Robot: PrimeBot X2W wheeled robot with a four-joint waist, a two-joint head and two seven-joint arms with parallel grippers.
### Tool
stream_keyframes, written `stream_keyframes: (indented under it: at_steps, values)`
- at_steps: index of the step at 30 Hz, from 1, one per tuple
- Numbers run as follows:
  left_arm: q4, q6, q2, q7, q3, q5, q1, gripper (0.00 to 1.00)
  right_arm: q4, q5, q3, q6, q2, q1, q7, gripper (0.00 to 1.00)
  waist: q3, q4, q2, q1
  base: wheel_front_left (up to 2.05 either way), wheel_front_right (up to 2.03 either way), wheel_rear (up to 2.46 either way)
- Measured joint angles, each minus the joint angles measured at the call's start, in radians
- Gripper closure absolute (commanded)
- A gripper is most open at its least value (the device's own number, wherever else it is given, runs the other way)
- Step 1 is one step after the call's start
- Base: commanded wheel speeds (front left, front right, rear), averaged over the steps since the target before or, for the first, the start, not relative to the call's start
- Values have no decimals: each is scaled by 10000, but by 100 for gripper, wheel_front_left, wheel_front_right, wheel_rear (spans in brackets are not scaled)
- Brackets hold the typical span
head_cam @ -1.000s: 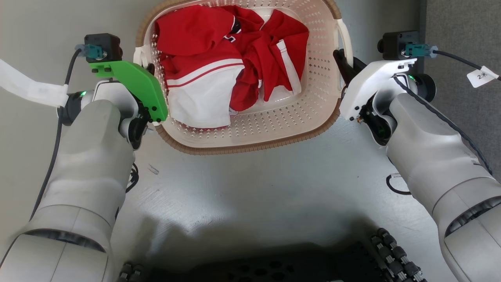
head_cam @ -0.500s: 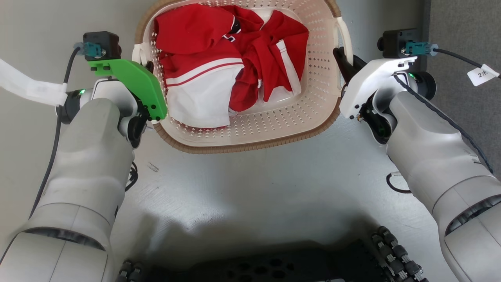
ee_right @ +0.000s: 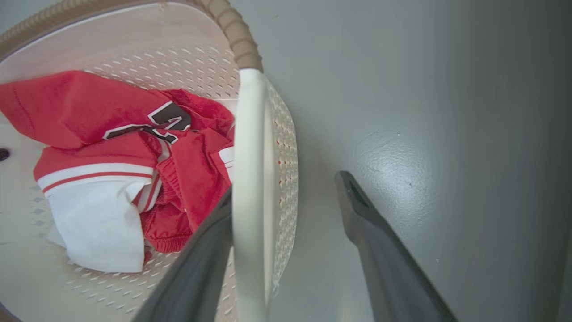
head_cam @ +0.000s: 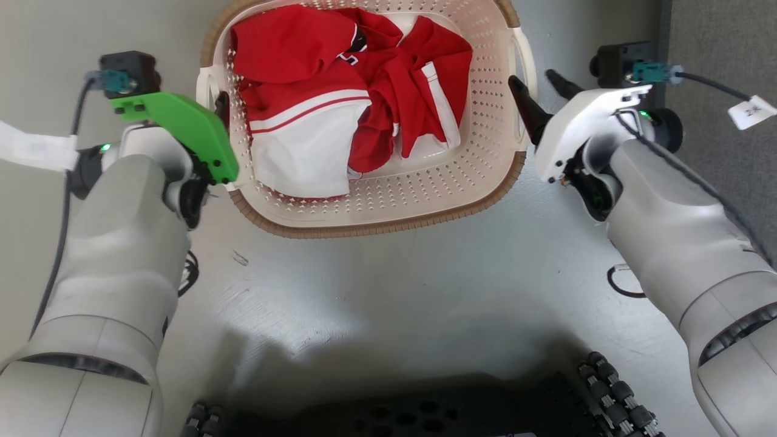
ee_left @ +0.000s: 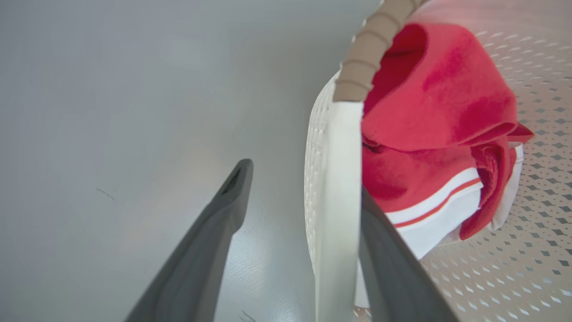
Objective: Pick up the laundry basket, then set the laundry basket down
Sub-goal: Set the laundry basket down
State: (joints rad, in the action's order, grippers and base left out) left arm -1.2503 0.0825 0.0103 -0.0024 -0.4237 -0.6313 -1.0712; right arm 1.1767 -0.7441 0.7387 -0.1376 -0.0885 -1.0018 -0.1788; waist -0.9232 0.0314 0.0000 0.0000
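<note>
Laundry basket sits upper centre of head view, far end cut off by the frame's top edge, resting on grey floor as far as I can tell: no tilt, no visible gap under it. Red and white clothes piled inside. Left gripper at the basket's left side, spread wide: one finger out over the floor, the other inside the basket, white left handle between them, inner one touching or nearly so, no squeeze. Right gripper mirrors it on the right side, spread and straddling right handle, outer finger well clear. Progress, my read: nothing clamped, basket down. Just released, not pre-grasp.
</note>
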Motion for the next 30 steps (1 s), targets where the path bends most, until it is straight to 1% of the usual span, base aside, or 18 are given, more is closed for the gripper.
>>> stream_keyframes:
  at_steps: [1,6,8,14,21,26,30]
  values:
    - [0,2,69,-4,-4,0,-8,0,-19,-40,25,0,-65,-1,31,0,-2,-6,0,0,0,0,0]
    - [-4,8,61,-132,-54,2,-35,0,-92,-65,69,4,-81,-2,31,0,6,-24,0,0,0,0,0]
    - [-6,13,61,-157,-105,2,-53,0,-125,-92,107,67,-88,-1,29,0,30,-36,0,0,0,0,0]
    - [-36,63,63,-297,-234,2,-43,0,-240,-146,267,67,-123,58,2,0,268,-75,0,0,0,0,0]
    - [23,113,63,-1108,-403,81,158,0,-397,-155,424,67,-339,278,-284,0,811,-94,0,0,0,0,0]
    - [186,153,63,-1870,-623,343,386,0,-537,-192,426,67,-449,505,-512,0,1379,-94,0,0,0,0,0]
    - [295,155,63,-2282,-690,418,562,0,-731,-234,397,67,-522,613,-637,0,1895,-86,0,0,0,0,0]
